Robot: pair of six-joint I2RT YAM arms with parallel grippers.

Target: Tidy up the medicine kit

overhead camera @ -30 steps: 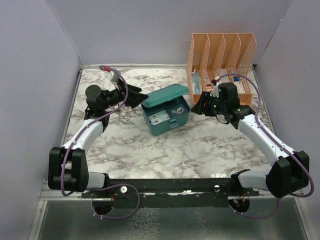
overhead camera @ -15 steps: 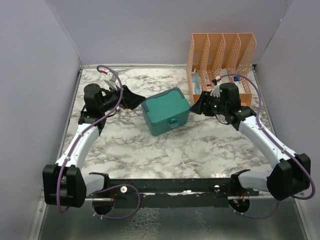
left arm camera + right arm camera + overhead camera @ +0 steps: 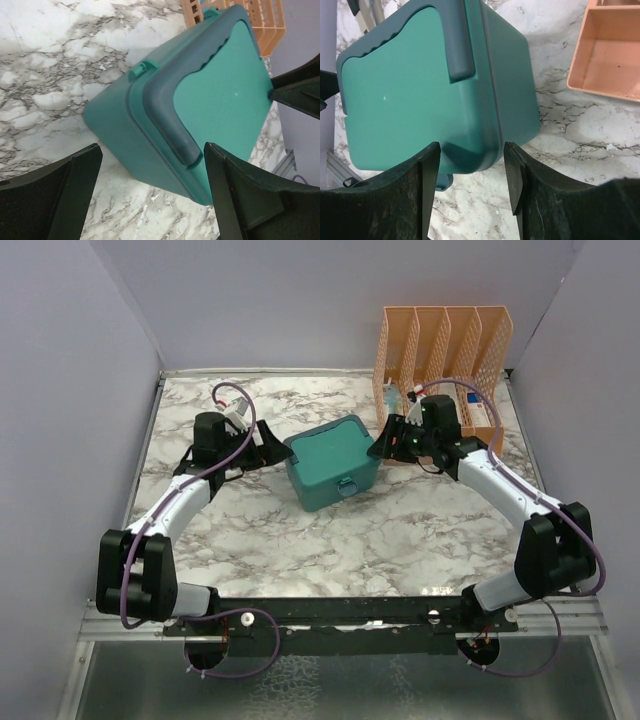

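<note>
On the marble table (image 3: 400, 540), the medicine kit (image 3: 332, 462) is seen at centre, lid down. It is flanked by the left gripper (image 3: 268, 440) at 9 o'clock and the right gripper (image 3: 385, 440) at 3 o'clock, the left spread wide, the right partly open, and both holding nothing. Taking hold of the kit appears to be the step in hand, and moving it is probably called for next.

Orange 4-slot organizer (image 3: 445, 340) on marble table (image 3: 400, 530).
</note>
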